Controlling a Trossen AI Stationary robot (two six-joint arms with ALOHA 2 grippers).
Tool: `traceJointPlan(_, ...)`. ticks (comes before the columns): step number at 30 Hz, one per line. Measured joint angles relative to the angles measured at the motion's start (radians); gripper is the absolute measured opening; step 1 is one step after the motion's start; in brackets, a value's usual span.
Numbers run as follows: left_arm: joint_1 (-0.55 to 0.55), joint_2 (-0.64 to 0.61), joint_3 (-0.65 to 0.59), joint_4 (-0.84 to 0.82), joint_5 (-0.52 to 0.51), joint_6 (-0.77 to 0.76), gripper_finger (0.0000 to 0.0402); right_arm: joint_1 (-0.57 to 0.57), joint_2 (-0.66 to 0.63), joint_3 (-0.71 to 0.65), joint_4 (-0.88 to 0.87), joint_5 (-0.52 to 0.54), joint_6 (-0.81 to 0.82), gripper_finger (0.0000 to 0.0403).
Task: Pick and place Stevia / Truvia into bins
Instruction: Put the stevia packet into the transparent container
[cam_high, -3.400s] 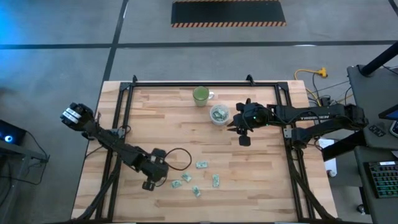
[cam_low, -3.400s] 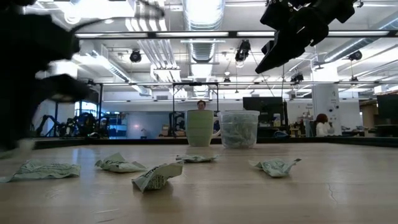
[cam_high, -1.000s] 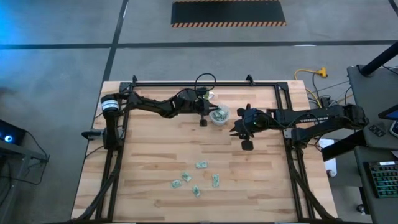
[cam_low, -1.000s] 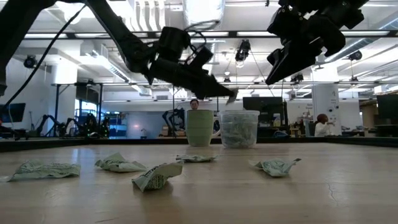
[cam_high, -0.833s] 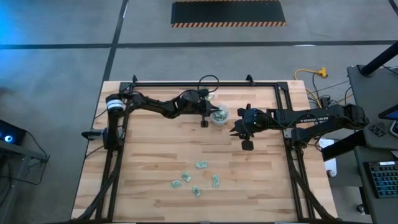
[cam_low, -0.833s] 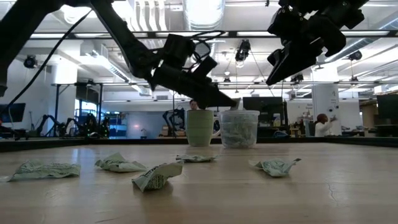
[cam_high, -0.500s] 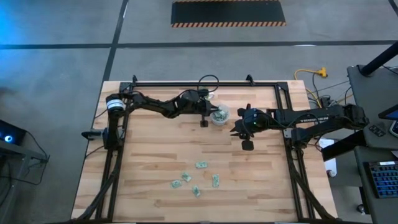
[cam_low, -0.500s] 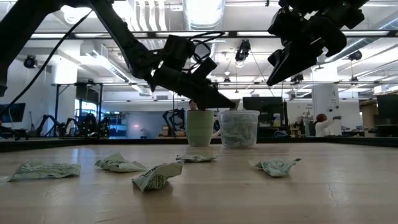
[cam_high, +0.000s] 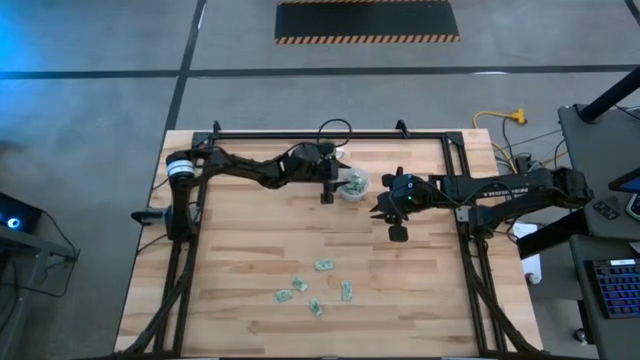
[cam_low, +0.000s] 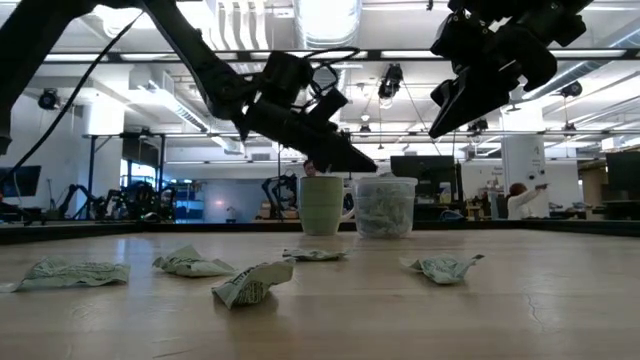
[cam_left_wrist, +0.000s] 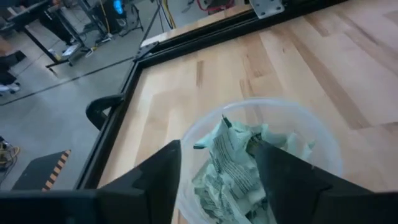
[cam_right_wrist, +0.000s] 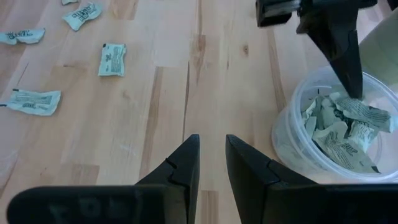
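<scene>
The left gripper hangs over the clear cup near the tabletop's far edge, fingers parted and empty. The cup's lower part is cut off in the left wrist view. Loose sachets lie near the front edge. The right gripper, fingers slightly apart, holds nothing.

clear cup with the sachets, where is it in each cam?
High view: clear cup, far middle of the table, under the left hand.
Low view: cup, centre, right of the green mug.
Left wrist view: cup, directly below that hand's fingers, full of sachets.
Right wrist view: cup, at the right edge.
Shared landmark: the green mug beside it.
</scene>
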Motion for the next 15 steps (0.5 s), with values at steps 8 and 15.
traceJointPlan(8, -0.031, -0.194, -0.003, -0.364, 0.001, 0.0, 0.0215, 0.0, 0.019, -0.004, 0.075, -0.007, -0.003, 0.0068)
traceJointPlan(15, -0.126, -0.38, -0.086, -0.707, 0.026, 0.0, 0.0215, 0.002, 0.103, -0.005, 0.2, -0.134, -0.041, 0.0068)
